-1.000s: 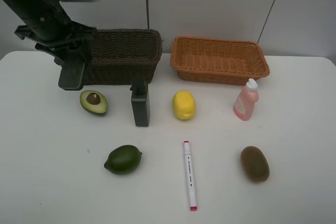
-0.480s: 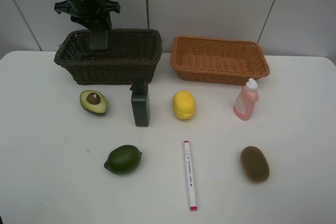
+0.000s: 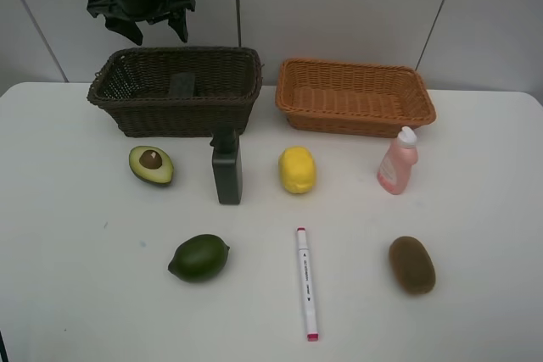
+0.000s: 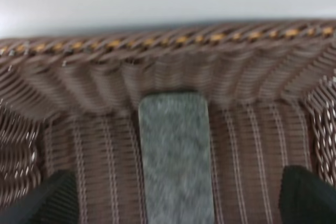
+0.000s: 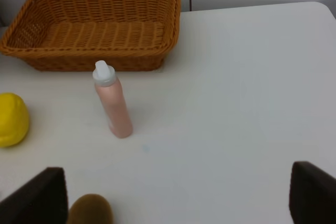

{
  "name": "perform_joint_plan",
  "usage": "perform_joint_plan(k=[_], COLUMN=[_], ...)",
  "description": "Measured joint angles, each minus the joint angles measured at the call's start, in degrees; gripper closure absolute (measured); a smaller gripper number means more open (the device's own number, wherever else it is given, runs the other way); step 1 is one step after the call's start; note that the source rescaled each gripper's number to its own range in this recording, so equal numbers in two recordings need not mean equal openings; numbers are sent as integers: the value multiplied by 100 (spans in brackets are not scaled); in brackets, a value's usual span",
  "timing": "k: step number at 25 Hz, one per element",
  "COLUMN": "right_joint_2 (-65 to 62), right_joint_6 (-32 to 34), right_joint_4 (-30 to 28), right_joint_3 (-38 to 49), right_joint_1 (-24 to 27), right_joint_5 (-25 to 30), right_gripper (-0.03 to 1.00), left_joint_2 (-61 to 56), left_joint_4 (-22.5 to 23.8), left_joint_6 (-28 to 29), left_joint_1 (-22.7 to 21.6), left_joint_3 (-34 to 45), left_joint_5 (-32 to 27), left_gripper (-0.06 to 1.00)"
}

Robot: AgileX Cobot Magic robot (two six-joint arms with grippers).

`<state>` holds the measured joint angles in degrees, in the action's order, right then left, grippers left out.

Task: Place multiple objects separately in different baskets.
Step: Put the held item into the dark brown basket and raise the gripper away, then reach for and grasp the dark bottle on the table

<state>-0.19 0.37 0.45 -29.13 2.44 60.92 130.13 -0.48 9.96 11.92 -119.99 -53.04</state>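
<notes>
Up at 11 o'clock, left gripper (image 3: pixel 159 36) hovers over the dark basket (image 3: pixel 174 116), jaws spread and empty; eraser (image 3: pixel 181 86) lying inside, looks sorted.

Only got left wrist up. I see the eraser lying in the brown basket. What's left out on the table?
Observer: Seven things: avocado half, dark bottle, lemon, pink bottle, lime, marker, kiwi.
Operator: Orange basket?
Observer: The orange basket holds nothing; it sits to the right of the brown basket.
Operator: Left fingers clear of the rim?
Observer: Yes, the left fingers are spread open above the brown basket, touching nothing.
</notes>
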Motion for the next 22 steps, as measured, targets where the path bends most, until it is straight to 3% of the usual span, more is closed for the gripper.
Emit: perform_joint_plan(k=[5,11,15,19,22], right_joint_2=[0,0,0,0,0], right_joint_6=[0,0,0,0,0], right_joint_4=[0,0,0,0,0], right_joint_3=[0,0,0,0,0], right_joint_1=[0,0,0,0,0], right_joint_5=[0,0,0,0,0], right_gripper=[-3,-3,-3,-3,-3], left_joint_2=[0,-246,-1057,-2253,-2854], left_joint_4=[-85,-644,-1227,-1294,-1206], left_joint_6=[292,268,150,138,251], left_joint_1=[0,6,52,313,761], left_joint_3=[-673,-479,535,1778,2408], left_joint_5=[-1395,-1567,-1567,-1567,-1567], left_gripper=[-5,-5,-5,-5,-5])
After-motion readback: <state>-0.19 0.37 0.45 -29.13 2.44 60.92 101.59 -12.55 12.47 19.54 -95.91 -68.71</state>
